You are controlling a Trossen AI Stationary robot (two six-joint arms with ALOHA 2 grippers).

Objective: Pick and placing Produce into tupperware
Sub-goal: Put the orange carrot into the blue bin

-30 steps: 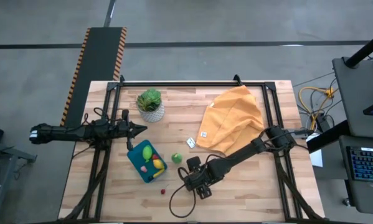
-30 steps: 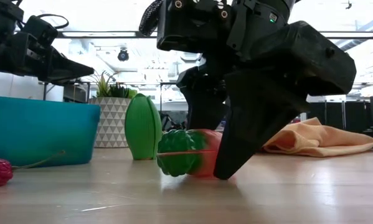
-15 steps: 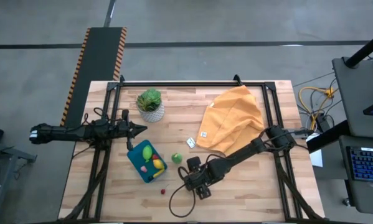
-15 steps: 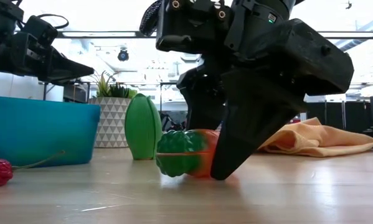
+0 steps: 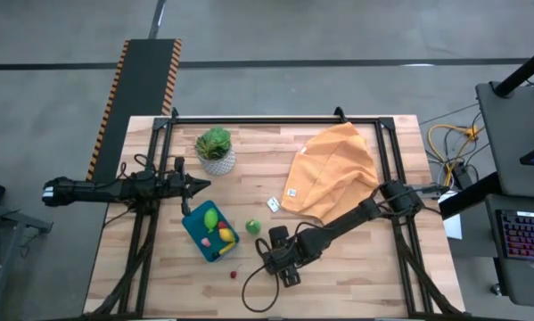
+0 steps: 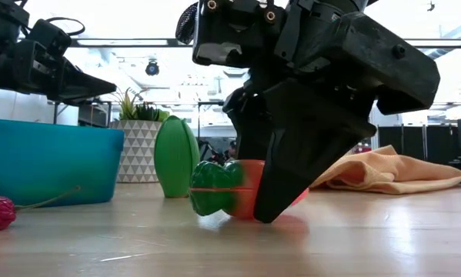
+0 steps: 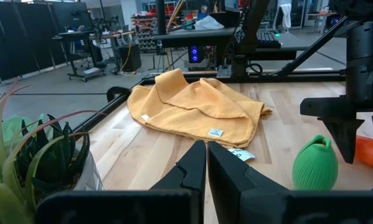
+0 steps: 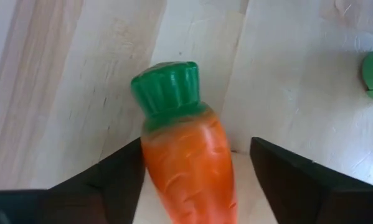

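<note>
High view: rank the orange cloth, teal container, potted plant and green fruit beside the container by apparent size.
1. Orange cloth
2. Teal container
3. Potted plant, only slightly smaller than the container, so that order is unsure
4. Green fruit

Carrot (image 8: 186, 162) flat beside tupperware (image 5: 209, 231)

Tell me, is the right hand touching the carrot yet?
Cannot tell. In the right wrist view the right hand straddles the carrot: one finger shows a gap, the other looks flush against it.
</note>
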